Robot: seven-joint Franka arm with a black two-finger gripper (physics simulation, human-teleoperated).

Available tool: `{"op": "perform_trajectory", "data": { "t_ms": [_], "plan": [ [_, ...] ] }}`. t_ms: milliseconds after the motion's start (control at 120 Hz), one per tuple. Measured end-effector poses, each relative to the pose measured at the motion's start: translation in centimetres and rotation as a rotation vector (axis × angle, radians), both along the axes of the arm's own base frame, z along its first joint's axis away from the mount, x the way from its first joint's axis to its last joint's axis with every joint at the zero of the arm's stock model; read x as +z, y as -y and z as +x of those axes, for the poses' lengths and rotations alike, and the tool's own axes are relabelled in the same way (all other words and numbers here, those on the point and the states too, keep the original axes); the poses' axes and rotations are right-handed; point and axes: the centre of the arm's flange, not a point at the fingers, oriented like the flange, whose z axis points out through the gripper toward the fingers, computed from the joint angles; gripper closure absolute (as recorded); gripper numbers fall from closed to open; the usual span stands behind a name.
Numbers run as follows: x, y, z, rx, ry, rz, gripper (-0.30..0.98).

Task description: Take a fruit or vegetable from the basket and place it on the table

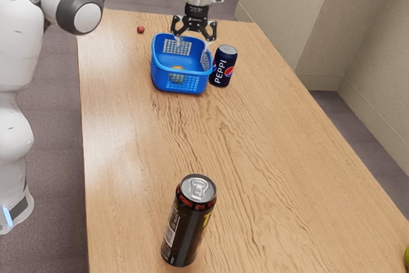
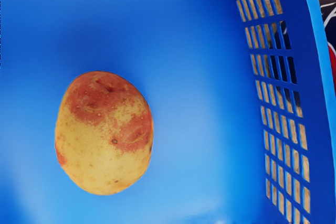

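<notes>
I have the tool point(image 1: 193, 41) over the blue basket point(image 1: 180, 85), released, its fingers spread well apart above the basket's far part. The potato point(image 2: 104, 132), yellow with red patches, lies on the basket's floor. In my wrist view, blue floor surrounds it, with a strip of room between it and the slotted side wall point(image 2: 318, 98). Just beyond that wall's rim stands the PEPPI can point(image 1: 223, 66), upright and so near the basket that I can't tell whether they touch; that is my tight side. Towards the exterior view's left, a band of table point(image 1: 118, 113) runs between basket and edge, and a small red round thing point(image 1: 140, 29) sits farther back, near the table's far edge. A long stretch of wood separates the basket from the tall black can point(image 1: 186, 228), upright in the foreground. At the exterior view's right border, I see part of something green point(image 1: 407, 259).
</notes>
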Motion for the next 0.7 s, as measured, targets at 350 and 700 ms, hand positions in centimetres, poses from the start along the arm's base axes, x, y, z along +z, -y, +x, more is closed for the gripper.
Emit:
{"op": "perform_trajectory", "data": {
  "t_ms": [350, 700],
  "plan": [
    [-3.2, -1.7, -1.5, -0.053, 0.013, -0.003, 0.0],
    [-7.9, -2.7, -0.5, -0.093, 0.015, -0.045, 0.0]
  ]
}}
